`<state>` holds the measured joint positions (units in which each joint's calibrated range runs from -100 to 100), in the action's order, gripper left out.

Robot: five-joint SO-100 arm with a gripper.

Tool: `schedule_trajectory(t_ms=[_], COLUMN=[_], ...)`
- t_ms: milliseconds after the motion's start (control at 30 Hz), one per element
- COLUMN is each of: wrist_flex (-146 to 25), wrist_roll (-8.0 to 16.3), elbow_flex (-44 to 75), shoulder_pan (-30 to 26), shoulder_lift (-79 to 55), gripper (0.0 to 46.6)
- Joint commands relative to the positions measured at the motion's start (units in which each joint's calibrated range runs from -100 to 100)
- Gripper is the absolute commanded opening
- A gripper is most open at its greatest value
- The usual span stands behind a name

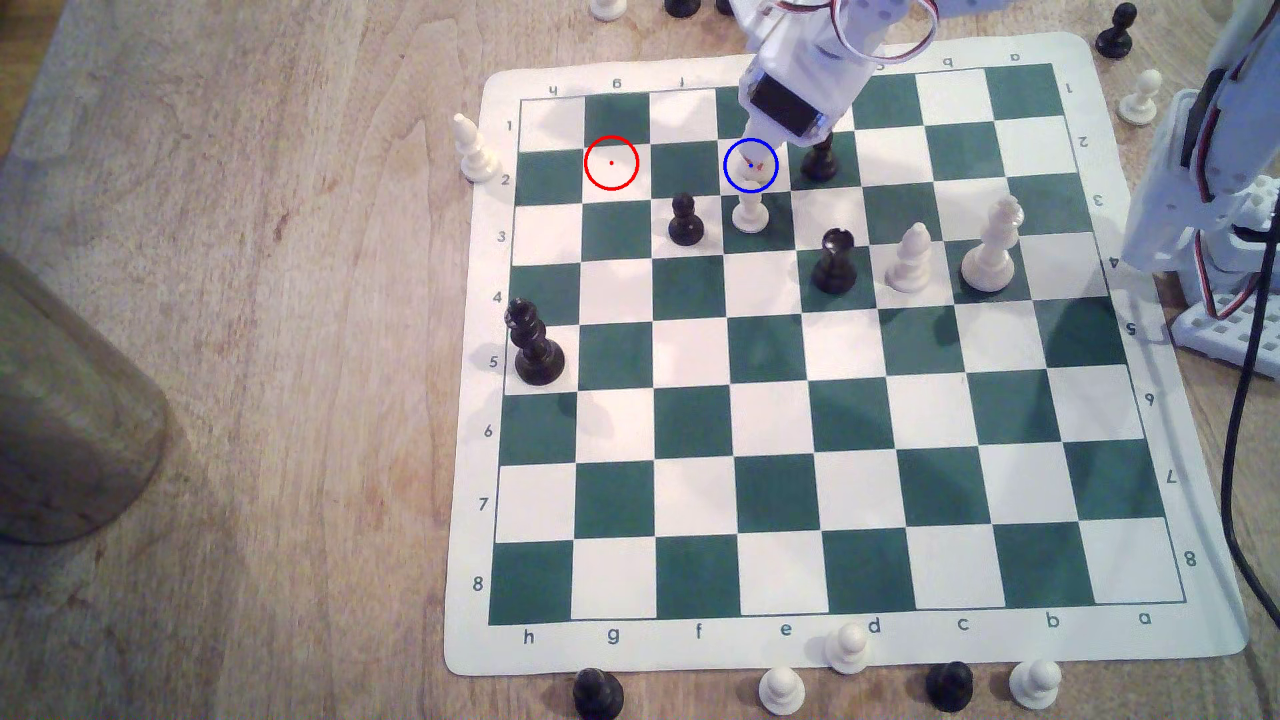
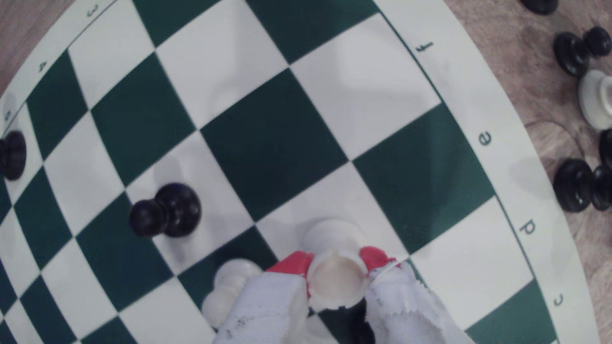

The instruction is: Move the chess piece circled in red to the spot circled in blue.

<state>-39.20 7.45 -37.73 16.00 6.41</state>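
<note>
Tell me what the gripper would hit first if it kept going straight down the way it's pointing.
Probably the white square ringed in blue. The gripper holds the white rook between its red-tipped fingers right over it; how high the rook hangs is unclear.

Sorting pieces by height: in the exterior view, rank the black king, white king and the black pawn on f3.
1-2. white king and black king: look alike, unranked.
3. black pawn, clearly smallest.

White printed arm (image 1: 803,69) with a black servo block and looping red-and-white wires; gripper (image 2: 337,264) fingers wrapped in frayed white cloth, tipped red
</note>
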Motion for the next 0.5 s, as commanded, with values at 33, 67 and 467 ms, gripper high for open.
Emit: schedule_trajectory(t_ms=[33, 67, 467], wrist_flex=[1.0, 1.0, -1.7], wrist_roll=[-0.1, -0.1, 0.4], elbow_flex=[0.2, 0.0, -2.4], shoulder_pan=[0.2, 0.2, 0.6], shoulder_lift=[2.0, 2.2, 14.4], gripper=[15.0, 16.7, 21.6])
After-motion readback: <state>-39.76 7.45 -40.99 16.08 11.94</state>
